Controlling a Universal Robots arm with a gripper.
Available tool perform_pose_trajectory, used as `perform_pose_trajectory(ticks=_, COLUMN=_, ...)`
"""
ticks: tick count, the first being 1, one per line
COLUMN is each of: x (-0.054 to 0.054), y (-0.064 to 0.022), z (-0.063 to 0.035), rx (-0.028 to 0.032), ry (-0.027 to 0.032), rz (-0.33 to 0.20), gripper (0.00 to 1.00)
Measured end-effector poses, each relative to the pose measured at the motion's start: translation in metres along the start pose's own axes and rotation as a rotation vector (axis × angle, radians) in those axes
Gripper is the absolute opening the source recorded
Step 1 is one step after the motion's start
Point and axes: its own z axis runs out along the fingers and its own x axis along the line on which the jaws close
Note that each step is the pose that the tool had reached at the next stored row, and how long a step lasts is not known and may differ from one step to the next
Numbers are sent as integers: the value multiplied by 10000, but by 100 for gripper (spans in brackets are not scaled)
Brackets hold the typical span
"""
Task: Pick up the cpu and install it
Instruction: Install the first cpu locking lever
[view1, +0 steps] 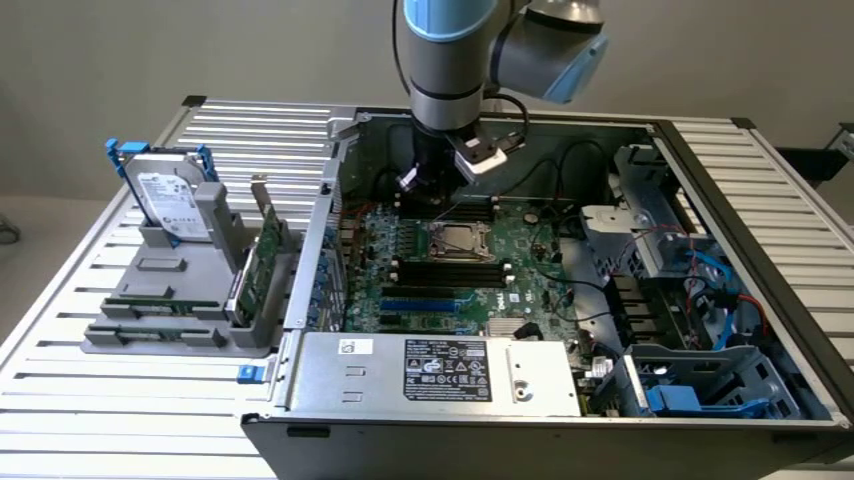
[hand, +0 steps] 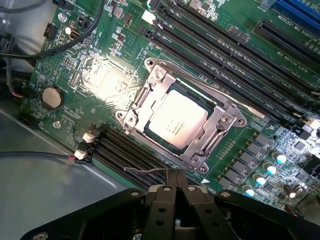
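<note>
So the gripper (hand: 176, 176) was closed with nothing in it, fingers pressed together, hanging close over the motherboard (hand: 100, 75) inside the open PC case (view1: 534, 445). The cpu (hand: 177, 119) was right next to the fingertips. It was lying flat in its socket with the silver metal frame (hand: 135, 107) around it and its dull shiny top facing up. Black RAM slots (hand: 225, 55) ran along both sides of the socket, and a coin cell battery (hand: 52, 97) sat a bit further off on the board. The power supply (view1: 434, 372) was at the near edge of the case. Over on the exterior view's left, on the slatted desk (view1: 80, 400), a grey holder (view1: 174, 300) kept a hard drive (view1: 174, 195) upright, plus a few green circuit cards (view1: 267, 250).
</note>
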Motion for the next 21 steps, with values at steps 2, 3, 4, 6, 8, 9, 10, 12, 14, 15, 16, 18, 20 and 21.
perform_pose_trajectory(ticks=2, x=-2, y=0, z=0, rx=3, ry=1, rz=3, gripper=11)
perform_pose_trajectory(ticks=3, x=-7, y=-2, z=-1, rx=10, ry=3, rz=2, gripper=11)
perform_pose_trajectory(ticks=4, x=-14, y=-6, z=-2, rx=18, ry=5, rz=3, gripper=11)
perform_pose_trajectory(ticks=6, x=-28, y=-16, z=-2, rx=27, ry=4, rz=4, gripper=11)
perform_pose_trajectory(ticks=8, x=-37, y=-21, z=-2, rx=28, ry=4, rz=4, gripper=11)
perform_pose_trajectory(ticks=9, x=-38, y=-22, z=-3, rx=29, ry=3, rz=4, gripper=11)
perform_pose_trajectory(ticks=10, x=-38, y=-22, z=-2, rx=29, ry=3, rz=3, gripper=11)
perform_pose_trajectory(ticks=12, x=-39, y=-22, z=-1, rx=28, ry=2, rz=4, gripper=11)
perform_pose_trajectory(ticks=14, x=-40, y=-21, z=6, rx=30, ry=5, rz=3, gripper=11)
perform_pose_trajectory(ticks=15, x=-40, y=-20, z=10, rx=29, ry=3, rz=3, gripper=11)
perform_pose_trajectory(ticks=16, x=-40, y=-20, z=17, rx=29, ry=4, rz=2, gripper=11)
perform_pose_trajectory(ticks=18, x=-40, y=-21, z=30, rx=29, ry=4, rz=1, gripper=11)
perform_pose_trajectory(ticks=20, x=-38, y=-24, z=42, rx=28, ry=3, rz=2, gripper=11)
perform_pose_trajectory(ticks=21, x=-36, y=-26, z=47, rx=28, ry=4, rz=1, gripper=11)
